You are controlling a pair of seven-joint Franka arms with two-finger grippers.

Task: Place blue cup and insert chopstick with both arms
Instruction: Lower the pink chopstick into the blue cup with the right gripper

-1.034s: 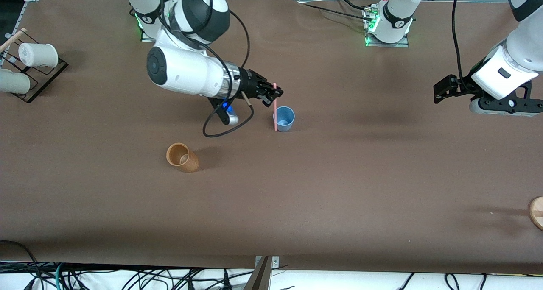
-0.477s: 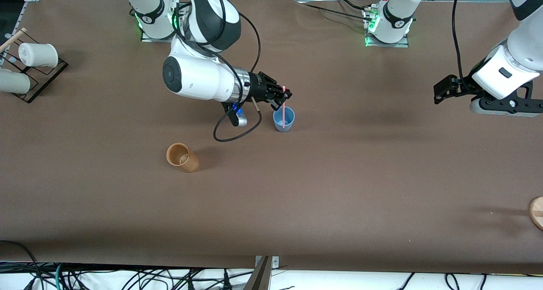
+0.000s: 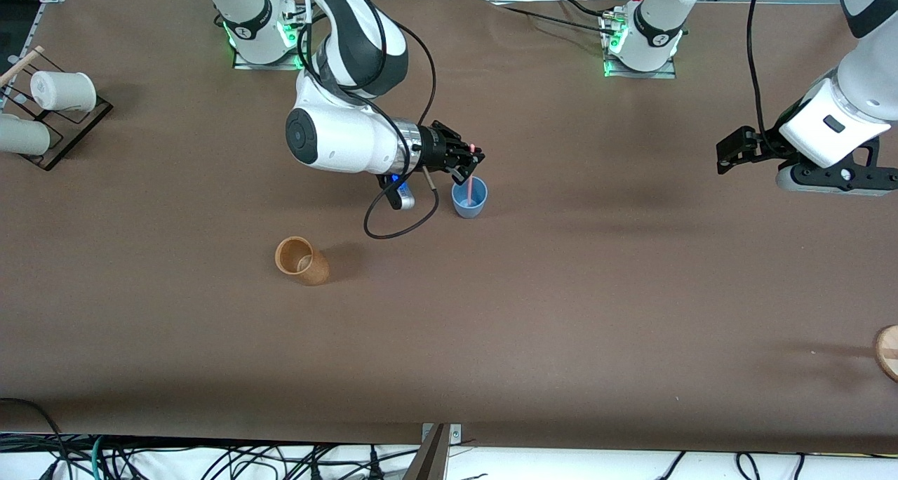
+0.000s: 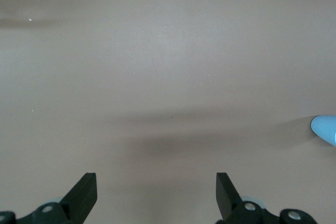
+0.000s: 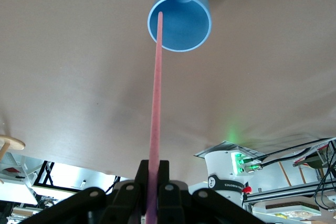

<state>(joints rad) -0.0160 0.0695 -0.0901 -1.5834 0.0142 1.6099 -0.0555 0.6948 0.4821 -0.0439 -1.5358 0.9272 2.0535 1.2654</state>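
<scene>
A: Your right gripper (image 3: 468,158) has slid toward the left arm's end over the last second, and it's now right above the blue cup (image 3: 469,198). It's clamped tight on the chopstick (image 3: 468,173).

B: Big change from a moment ago. Back then the stick hung down the outside of the cup, on the wall toward the right arm's end. Now you've got its lower tip over the mouth.

A: Check the right wrist view: the chopstick (image 5: 156,103) runs straight out from the closed fingers and its tip sits at the rim of the blue cup (image 5: 179,19), on the inside edge by my reading.

B: So the lining-up looks done, though only just. The tip is close to the rim, not centred, so if you come down, watch that it doesn't catch the lip and tip the cup.

A: The cup itself stands upright mid-table, farther from the front camera than the tan cup (image 3: 301,260), which sits well apart toward the right arm's end.

B: And your left gripper (image 3: 729,149)?

A: Waiting out at the left arm's end of the table, up in the air, fingers spread wide with nothing between them. The left wrist view shows only bare table (image 4: 168,77) under it and a sliver of blue at the edge.

B: So the cup is placed; insertion and release are what's left.
</scene>
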